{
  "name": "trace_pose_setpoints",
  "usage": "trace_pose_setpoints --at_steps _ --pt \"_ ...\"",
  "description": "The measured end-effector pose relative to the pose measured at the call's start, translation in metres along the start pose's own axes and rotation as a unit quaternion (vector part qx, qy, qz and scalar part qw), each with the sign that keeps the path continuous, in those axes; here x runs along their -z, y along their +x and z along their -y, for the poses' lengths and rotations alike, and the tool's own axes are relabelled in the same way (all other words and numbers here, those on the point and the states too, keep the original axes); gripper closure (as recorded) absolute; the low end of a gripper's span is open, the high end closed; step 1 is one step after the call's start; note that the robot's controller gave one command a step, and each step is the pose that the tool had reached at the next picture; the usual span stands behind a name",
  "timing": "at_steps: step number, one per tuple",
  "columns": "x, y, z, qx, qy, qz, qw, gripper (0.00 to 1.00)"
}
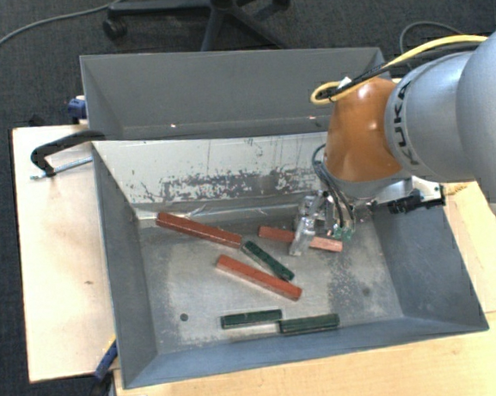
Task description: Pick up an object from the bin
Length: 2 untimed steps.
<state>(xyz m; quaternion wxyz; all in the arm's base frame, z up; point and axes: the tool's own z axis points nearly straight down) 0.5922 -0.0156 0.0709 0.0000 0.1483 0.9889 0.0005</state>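
- Camera view from above: the gripper (320, 232) sits low over the floor of the grey bin (125, 272), near the back wall and right of centre. Its tip is in view but small and cluttered by the pieces around it, so I cannot tell whether it is released or clenched
- Right at the gripper's tip a short salmon-red piece (327, 244) pokes out on the floor, and just to its left lies a short red-brown piece (274, 233). The gripper covers the gap between them, so they may be one stick or two, and it is unclear whether either is grasped
- Two longer red-brown sticks: the back stick (197, 227) slants along the foot of the back wall, and the middle stick (257, 277) lies mid-floor
- Three dark green sticks: the slanted green stick (267, 261) lies just beside the middle stick on its far side; the front-left green stick (251, 319) and front-right green stick (309, 324) lie almost end to end near the front wall
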Motion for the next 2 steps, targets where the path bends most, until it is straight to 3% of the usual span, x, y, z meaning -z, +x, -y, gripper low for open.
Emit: trace_pose_setpoints --at_steps 2 --pt "0.013 0.000 0.000 0.000 0.000 0.0009 1.0000 1.00"
